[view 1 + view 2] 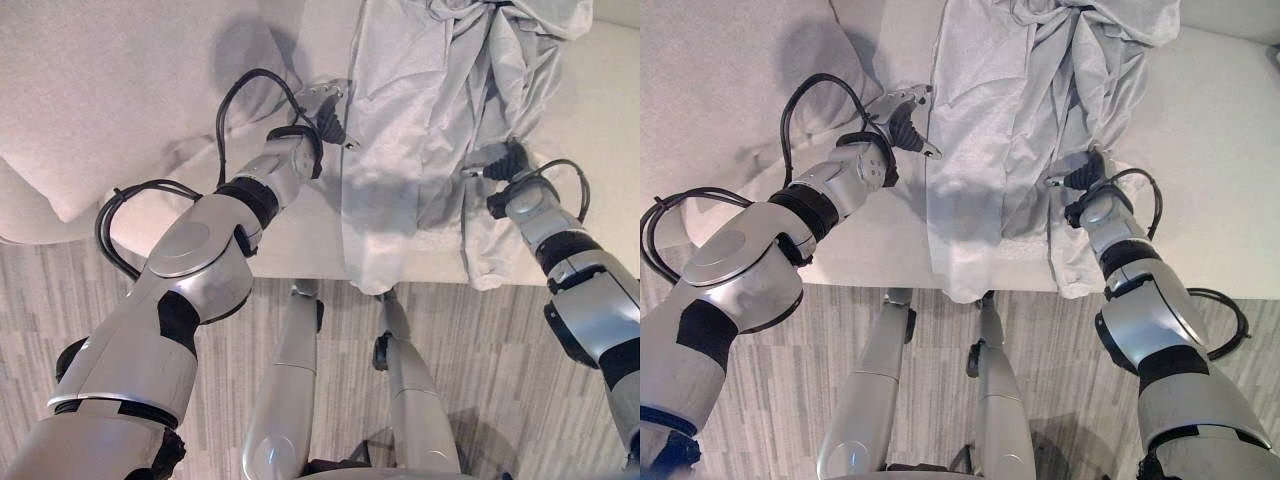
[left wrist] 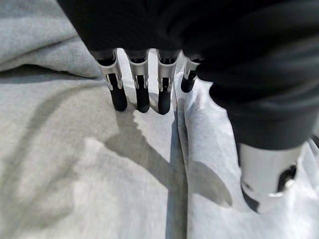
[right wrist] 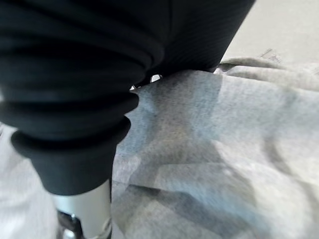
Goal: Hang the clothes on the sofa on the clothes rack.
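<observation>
The left hand (image 1: 325, 110), fingers straight and empty, hovered at the grey garment's (image 1: 420, 130) nine-o'clock edge to gather it off the sofa (image 1: 120, 90), while the right hand (image 1: 505, 160) pressed into its four-o'clock folds, grip impossible to tell.

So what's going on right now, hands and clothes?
Left hand open, fingers straight at the grey garment's edge. Right hand on its other side, grip unclear. Garment lies on the sofa, hem hanging over the front. Nothing in the way.

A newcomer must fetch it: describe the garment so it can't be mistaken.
Find the pale sofa. Over its seat's front edge, between the robot's two hands, drapes a light grey garment. It is the one crumpled, folded thing on smooth cushions.
</observation>
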`<state>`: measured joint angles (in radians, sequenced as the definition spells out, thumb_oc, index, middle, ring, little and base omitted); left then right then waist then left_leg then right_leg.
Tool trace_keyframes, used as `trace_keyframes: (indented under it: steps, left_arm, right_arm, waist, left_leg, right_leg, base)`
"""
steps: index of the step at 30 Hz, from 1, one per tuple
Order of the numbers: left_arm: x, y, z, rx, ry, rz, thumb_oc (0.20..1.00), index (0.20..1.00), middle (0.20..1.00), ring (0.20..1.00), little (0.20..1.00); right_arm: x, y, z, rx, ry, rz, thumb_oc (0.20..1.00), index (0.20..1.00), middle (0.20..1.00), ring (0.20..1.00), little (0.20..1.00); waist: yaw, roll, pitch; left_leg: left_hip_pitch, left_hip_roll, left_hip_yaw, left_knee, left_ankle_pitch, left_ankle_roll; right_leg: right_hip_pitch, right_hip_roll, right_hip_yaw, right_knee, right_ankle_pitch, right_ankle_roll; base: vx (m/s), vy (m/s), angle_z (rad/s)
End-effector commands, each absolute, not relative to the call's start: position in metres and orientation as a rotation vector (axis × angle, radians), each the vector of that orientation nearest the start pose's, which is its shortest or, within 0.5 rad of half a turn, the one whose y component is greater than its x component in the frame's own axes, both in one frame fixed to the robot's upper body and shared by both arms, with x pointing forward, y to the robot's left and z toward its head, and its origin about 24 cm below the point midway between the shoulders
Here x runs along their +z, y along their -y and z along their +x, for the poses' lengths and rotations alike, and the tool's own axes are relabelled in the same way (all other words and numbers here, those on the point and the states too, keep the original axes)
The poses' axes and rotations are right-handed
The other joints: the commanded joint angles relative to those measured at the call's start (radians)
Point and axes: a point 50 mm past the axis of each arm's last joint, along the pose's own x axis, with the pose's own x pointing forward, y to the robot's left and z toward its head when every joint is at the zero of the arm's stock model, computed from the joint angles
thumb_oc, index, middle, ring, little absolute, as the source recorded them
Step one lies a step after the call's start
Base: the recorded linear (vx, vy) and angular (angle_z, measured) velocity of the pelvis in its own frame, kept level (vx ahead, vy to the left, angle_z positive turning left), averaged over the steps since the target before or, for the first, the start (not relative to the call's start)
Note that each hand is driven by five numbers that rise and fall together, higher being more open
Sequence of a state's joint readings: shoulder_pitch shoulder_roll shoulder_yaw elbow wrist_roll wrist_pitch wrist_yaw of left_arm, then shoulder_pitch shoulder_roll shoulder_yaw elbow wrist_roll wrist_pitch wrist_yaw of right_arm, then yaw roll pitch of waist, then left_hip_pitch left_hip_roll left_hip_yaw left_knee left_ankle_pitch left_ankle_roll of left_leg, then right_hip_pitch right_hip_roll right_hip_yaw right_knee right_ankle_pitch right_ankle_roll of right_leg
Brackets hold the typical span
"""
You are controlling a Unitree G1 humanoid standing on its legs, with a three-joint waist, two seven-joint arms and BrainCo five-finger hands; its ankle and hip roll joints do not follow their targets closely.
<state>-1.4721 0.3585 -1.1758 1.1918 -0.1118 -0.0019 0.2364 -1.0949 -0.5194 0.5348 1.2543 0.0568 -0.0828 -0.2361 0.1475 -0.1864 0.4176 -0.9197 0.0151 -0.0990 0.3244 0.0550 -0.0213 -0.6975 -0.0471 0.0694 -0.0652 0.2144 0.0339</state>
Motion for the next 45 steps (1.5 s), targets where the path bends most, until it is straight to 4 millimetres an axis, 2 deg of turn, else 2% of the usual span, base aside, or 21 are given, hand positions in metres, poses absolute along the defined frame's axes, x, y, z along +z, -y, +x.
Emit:
trace_keyframes:
  steps: [1,7,17,19,21,26,29,33,34,44,45]
  left_arm:
    - [0.265,-0.084,0.43,-0.022,0.315,1.25,1.0,1.0,1.0,1.0,1.0]
    - [0.247,-0.086,0.431,-0.046,0.269,1.221,1.0,1.0,1.0,1.0,1.0]
    - [0.249,-0.083,0.43,-0.055,0.29,1.218,1.0,1.0,1.0,1.0,1.0]
    - [0.25,-0.075,0.428,-0.079,0.32,1.206,1.0,1.0,1.0,1.0,1.0]
    - [0.25,-0.075,0.428,-0.078,0.321,1.206,1.0,1.0,1.0,1.0,1.0]
    - [0.241,-0.033,0.415,-0.243,0.414,1.181,1.0,1.0,1.0,1.0,1.0]
    - [0.222,-0.009,0.405,-0.358,0.41,1.119,1.0,1.0,1.0,1.0,1.0]
    - [0.206,0.014,0.395,-0.45,0.394,1.046,1.0,1.0,1.0,1.0,1.0]
    - [0.212,0.017,0.394,-0.45,0.404,1.032,1.0,1.0,1.0,1.0,1.0]
    - [0.211,0.031,0.387,-0.504,0.422,0.991,1.0,1.0,1.0,1.0,1.0]
    - [0.207,0.034,0.385,-0.524,0.421,1.013,1.0,1.0,1.0,1.0,1.0]
  right_arm:
    - [0.074,0.251,0.38,-0.128,-0.34,-0.838,1.0,1.0,1.0,1.0,1.0]
    - [0.07,0.238,0.38,-0.103,-0.293,-0.755,1.0,1.0,1.0,1.0,1.0]
    - [0.078,0.226,0.382,-0.084,-0.201,-0.706,1.0,1.0,1.0,1.0,1.0]
    - [0.082,0.224,0.381,-0.086,-0.168,-0.692,1.0,1.0,1.0,1.0,1.0]
    - [0.082,0.224,0.382,-0.086,-0.167,-0.692,1.0,1.0,1.0,1.0,1.0]
    - [0.086,0.217,0.377,-0.063,-0.095,-0.63,1.0,1.0,1.0,1.0,1.0]
    - [0.086,0.212,0.375,-0.049,-0.069,-0.597,1.0,1.0,1.0,1.0,1.0]
    - [0.091,0.205,0.376,-0.031,-0.036,-0.587,1.0,1.0,1.0,1.0,1.0]
    - [0.095,0.203,0.377,-0.027,-0.021,-0.59,1.0,1.0,1.0,1.0,1.0]
    - [0.094,0.21,0.373,-0.037,-0.015,-0.603,1.0,1.0,1.0,1.0,1.0]
    - [0.092,0.217,0.367,-0.044,-0.018,-0.599,1.0,1.0,1.0,1.0,1.0]
  waist:
    - [0.006,0.138,0.102]
    - [-0.009,0.134,0.102]
    - [-0.029,0.119,0.102]
    - [-0.035,0.115,0.102]
    - [-0.036,0.115,0.102]
    - [-0.049,0.108,0.102]
    - [-0.055,0.106,0.102]
    - [-0.061,0.104,0.102]
    - [-0.069,0.102,0.102]
    - [-0.073,0.1,0.102]
    - [-0.08,0.1,0.102]
  left_leg:
    - [0.243,0.143,-0.16,-0.412,0.059,-0.078]
    - [0.249,0.149,-0.152,-0.412,0.053,-0.074]
    - [0.227,0.156,-0.154,-0.412,0.053,-0.072]
    - [0.222,0.157,-0.154,-0.412,0.053,-0.072]
    - [0.22,0.156,-0.155,-0.412,0.054,-0.072]
    - [0.227,0.153,-0.159,-0.412,0.056,-0.075]
    - [0.241,0.151,-0.159,-0.412,0.059,-0.077]
    - [0.248,0.15,-0.159,-0.412,0.063,-0.079]
    - [0.238,0.146,-0.161,-0.412,0.068,-0.08]
    - [0.228,0.149,-0.159,-0.412,0.066,-0.088]
    - [0.217,0.147,-0.159,-0.412,0.065,-0.092]
  right_leg:
    - [0.105,-0.041,0.009,-0.022,-0.045,-0.008]
    - [0.096,-0.035,0.018,-0.022,-0.046,-0.008]
    - [0.069,-0.033,0.023,-0.022,-0.046,-0.008]
    - [0.064,-0.033,0.021,-0.022,-0.046,-0.008]
    - [0.063,-0.034,0.02,-0.022,-0.046,-0.008]
    - [0.07,-0.037,0.018,-0.022,-0.044,-0.007]
    - [0.084,-0.039,0.017,-0.022,-0.044,-0.005]
    - [0.085,-0.042,0.016,-0.022,-0.046,-0.004]
    - [0.074,-0.045,0.015,-0.022,-0.046,-0.003]
    - [0.057,-0.045,0.016,-0.022,-0.048,-0.007]
    - [0.043,-0.048,0.02,-0.022,-0.045,-0.008]
  base:
    - [0.0,0.0,0.0]
    - [0.0,0.0,0.0]
    - [0.0,0.0,0.0]
    - [0.0,0.0,0.0]
    - [0.0,0.0,0.0]
    - [0.0,0.0,0.0]
    - [0.0,0.0,0.0]
    - [0.0,0.0,0.0]
    - [0.0,0.0,0.0]
    - [0.0,-0.005,0.02]
    - [-0.02,-0.05,0.09]
